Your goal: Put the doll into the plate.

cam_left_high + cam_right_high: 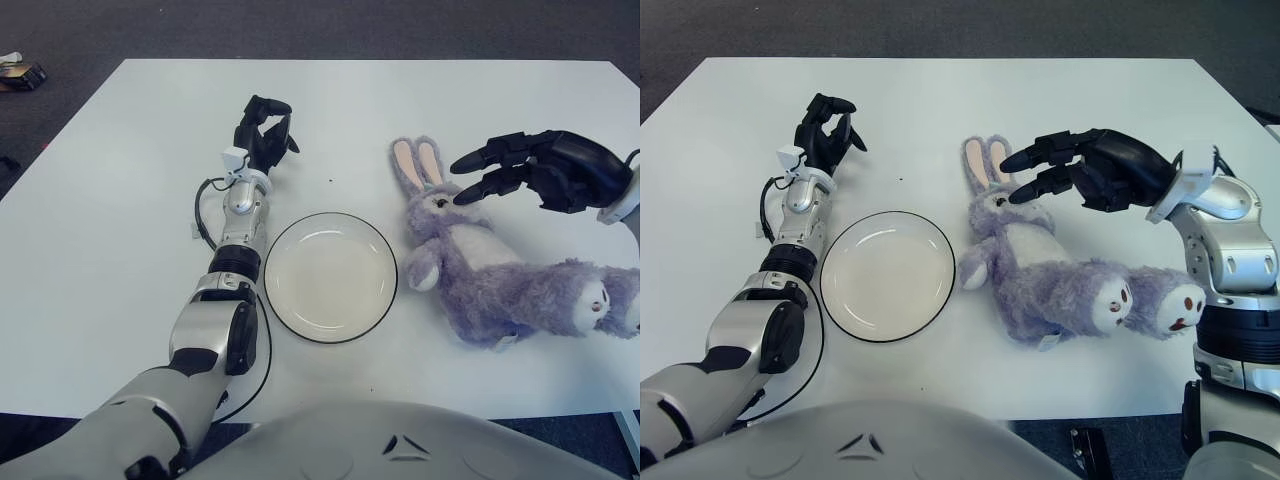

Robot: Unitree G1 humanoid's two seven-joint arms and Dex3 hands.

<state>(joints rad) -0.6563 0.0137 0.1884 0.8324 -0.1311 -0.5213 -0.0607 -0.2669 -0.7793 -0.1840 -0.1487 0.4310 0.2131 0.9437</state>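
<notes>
1. Doll [490, 275] (a purple plush rabbit) lying on the white surface [90, 220] at 3 o'clock of the plate [331, 277], just beside its rim, not in it.
2. Long axis running 10 to 4 o'clock: ears toward 10, feet toward 4.
3. Right hand [530, 172] over the rabbit's head, fingers spread, grasping nothing.
4. Left hand [264, 125] at 11 o'clock of the plate, fingers curled, empty.
5. Right eye view alone showing the right forearm [1225, 240] and both soles.
</notes>
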